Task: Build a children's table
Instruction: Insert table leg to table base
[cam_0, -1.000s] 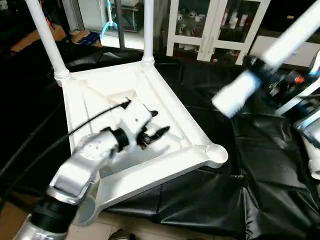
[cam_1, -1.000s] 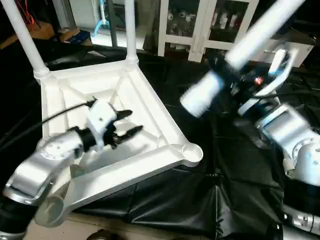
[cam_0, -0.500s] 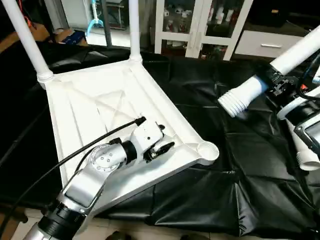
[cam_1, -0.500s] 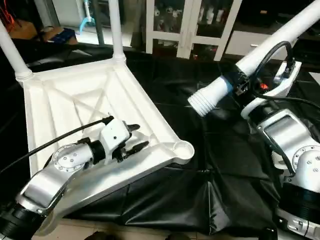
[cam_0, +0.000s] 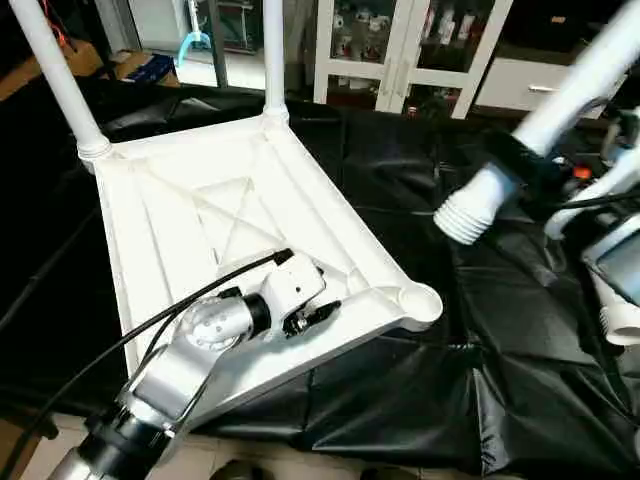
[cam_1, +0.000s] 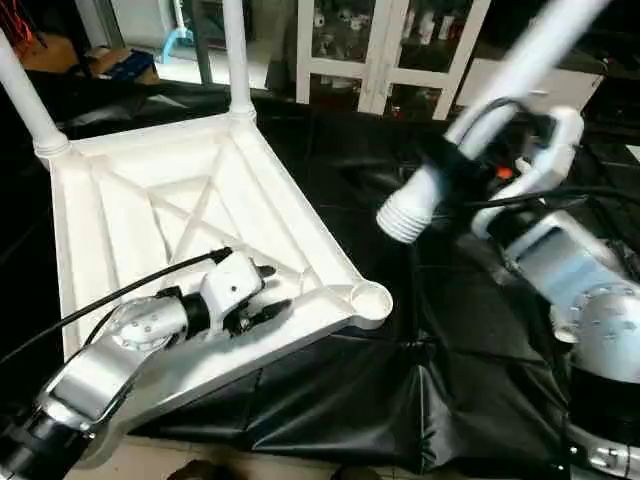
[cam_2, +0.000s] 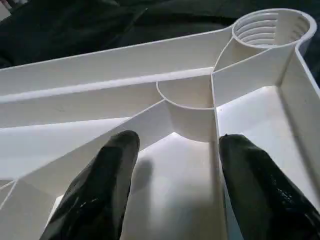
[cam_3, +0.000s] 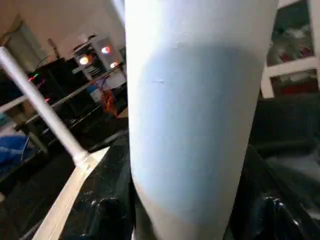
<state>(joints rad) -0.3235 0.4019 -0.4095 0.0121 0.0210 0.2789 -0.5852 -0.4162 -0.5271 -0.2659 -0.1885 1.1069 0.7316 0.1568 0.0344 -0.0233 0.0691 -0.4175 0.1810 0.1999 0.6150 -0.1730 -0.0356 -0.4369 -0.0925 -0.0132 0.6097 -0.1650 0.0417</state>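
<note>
Two tapered white tube legs (cam_0: 60, 75) already stand upright in the far corner sockets of the white plastic table top (cam_0: 160, 215), which lies upside down at centre left of the head views on a wrinkled black sheet (cam_0: 400, 390). Its underside is smooth, glossy moulded plastic with raised X-shaped ribs. The near-right corner socket (cam_0: 421, 300) is an open round cup, threaded inside as the left wrist view shows. No writing or brand is legible anywhere.

Inside the top, near that socket, the left gripper (cam_0: 322, 312) has its two glossy black fingers (cam_2: 102, 185) apart, holding nothing, straddling the smooth floor beside a curved rib.

At upper right, the right gripper (cam_1: 455, 165) is clamped on a third leg (cam_1: 520, 60), slanted, its ridged screw end (cam_1: 400, 215) pointing down-left in the air above the sheet. Motion blur makes the exact finger contact hard to judge.

A white glass-door cabinet (cam_0: 410, 50) stands behind.
</note>
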